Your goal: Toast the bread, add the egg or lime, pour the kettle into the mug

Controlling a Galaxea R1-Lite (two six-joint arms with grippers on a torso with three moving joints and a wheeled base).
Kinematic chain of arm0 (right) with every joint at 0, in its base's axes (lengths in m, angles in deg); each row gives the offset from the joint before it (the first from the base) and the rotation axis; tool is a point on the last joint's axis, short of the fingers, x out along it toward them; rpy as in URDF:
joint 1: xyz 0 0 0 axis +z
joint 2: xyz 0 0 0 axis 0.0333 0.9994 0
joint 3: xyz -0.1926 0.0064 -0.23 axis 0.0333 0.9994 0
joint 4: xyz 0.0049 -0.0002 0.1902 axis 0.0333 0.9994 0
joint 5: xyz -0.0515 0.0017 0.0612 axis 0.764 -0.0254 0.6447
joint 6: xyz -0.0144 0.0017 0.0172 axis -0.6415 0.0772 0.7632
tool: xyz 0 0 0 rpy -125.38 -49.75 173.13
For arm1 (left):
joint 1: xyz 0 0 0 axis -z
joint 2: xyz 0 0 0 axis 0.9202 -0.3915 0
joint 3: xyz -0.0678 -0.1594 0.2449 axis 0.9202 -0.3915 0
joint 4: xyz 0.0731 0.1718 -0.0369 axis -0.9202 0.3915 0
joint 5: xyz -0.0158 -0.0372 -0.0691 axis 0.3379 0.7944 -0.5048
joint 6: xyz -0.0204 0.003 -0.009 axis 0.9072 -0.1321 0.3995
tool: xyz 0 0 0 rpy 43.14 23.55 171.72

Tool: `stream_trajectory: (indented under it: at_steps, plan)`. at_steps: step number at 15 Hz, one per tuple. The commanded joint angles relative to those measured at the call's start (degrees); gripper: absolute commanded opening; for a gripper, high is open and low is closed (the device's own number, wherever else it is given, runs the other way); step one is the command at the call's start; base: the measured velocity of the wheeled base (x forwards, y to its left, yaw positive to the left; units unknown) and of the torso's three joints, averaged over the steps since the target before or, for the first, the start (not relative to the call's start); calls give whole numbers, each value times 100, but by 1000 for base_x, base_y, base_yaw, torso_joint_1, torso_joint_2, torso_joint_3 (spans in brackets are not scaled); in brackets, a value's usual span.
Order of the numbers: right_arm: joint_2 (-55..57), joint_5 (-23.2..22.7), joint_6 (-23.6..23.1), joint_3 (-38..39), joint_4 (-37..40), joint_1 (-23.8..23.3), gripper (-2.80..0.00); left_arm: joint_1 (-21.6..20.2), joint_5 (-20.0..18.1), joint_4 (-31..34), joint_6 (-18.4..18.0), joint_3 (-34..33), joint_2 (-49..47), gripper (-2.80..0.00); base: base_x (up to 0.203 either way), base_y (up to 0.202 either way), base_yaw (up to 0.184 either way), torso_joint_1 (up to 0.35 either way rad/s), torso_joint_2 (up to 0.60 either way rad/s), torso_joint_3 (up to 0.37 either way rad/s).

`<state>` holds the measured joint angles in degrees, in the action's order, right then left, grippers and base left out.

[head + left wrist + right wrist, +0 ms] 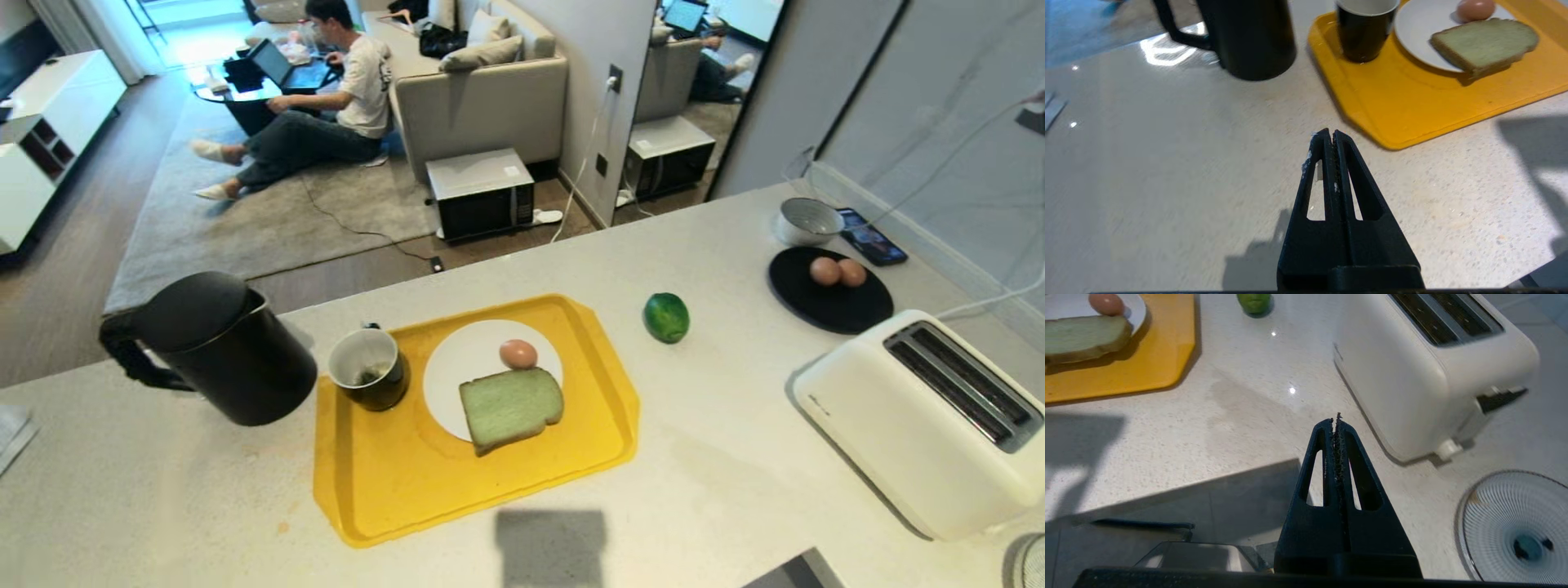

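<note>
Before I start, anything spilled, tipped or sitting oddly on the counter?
Nothing spilled or tipped. One oddity: the bread hangs over the plate rim onto the tray, beside the egg. Kettle and mug stand upright; lime lies loose.

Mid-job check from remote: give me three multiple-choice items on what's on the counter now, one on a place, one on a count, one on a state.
1. Where does the bread lie?
A. in the toaster
B. on the white plate on the yellow tray
C. on the black plate

2. How many eggs show?
A. one
B. two
C. three

3. How are the left gripper and right gripper?
A. both shut, empty
B. both open
C. left holds the kettle

Answers: 1 B, slice rests partly on the white plate beside the egg. 2 C, one there, two on the black plate. 3 A, fingers pressed together above bare counter.
</note>
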<state>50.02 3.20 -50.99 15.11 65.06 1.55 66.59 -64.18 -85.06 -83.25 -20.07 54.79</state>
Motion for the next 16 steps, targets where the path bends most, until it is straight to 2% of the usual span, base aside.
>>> stream_trajectory:
  at_steps: [1, 7, 16]
  plan:
    - [-6, 0, -2, 2, 1, 0, -280, -6, -1, 0, -1, -1, -5, -280, 0, -8, 176, 2, 0, 2]
    - [-4, 0, 7, 9, 1, 0, -280, -7, -1, 0, -1, -1, -7, -280, -1, -6, 134, 0, 2, 4]
    - [-6, 0, -11, 9, 1, -7, -280, 1, -1, 0, -1, -1, -7, -280, 0, 0, 0, 0, 0, 0]
